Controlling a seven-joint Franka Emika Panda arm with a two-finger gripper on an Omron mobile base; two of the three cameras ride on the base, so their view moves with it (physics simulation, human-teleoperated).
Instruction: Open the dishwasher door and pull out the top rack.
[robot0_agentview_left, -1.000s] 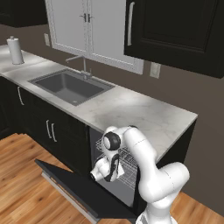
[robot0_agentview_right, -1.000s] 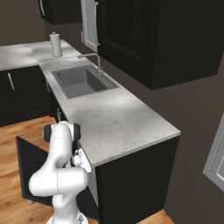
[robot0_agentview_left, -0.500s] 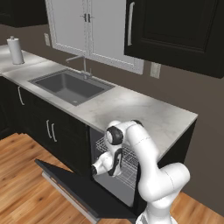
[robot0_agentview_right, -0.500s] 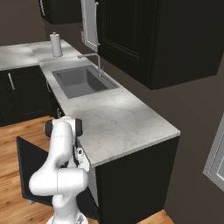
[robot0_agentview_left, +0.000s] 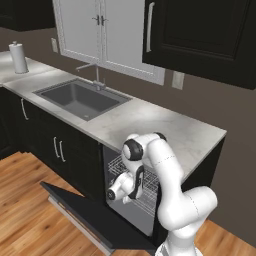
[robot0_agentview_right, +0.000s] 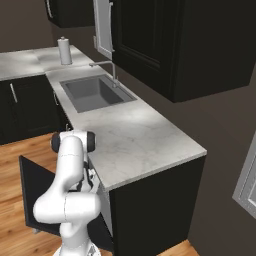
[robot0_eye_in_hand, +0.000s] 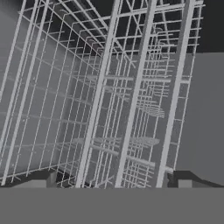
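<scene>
The dishwasher door (robot0_agentview_left: 95, 212) hangs partly open, a wide black panel slanting up and outward above the wooden floor (robot0_agentview_left: 30, 215), hinged at the foot of the dark opening under the marble counter (robot0_agentview_left: 150, 122); its silver bar handle (robot0_agentview_left: 75, 220) runs along the outer edge. In the right base view the same door (robot0_agentview_right: 35, 192) shows edge-on as a dark slab to the left of the arm. Inside the opening sits the top rack (robot0_agentview_left: 117, 167), a basket of thin pale wire whose front corner shows just under the counter's lip, with more wire grid visible lower and to the right behind the arm. The hand view looks straight into the rack (robot0_eye_in_hand: 131, 109) at close range, its long rails and cross wires running away from the camera. The gripper (robot0_agentview_left: 114, 192) hangs in front of the opening, above the lowered door and just below the rack's front edge; its jaws stand spread wide with nothing between them, the dark fingertips (robot0_eye_in_hand: 51, 178) barely rising at the bottom of the hand view. Further along the counter lie the sink (robot0_agentview_left: 80, 97) with its faucet (robot0_agentview_left: 95, 75), and a paper towel roll (robot0_agentview_left: 19, 57) stands at the far end.
</scene>
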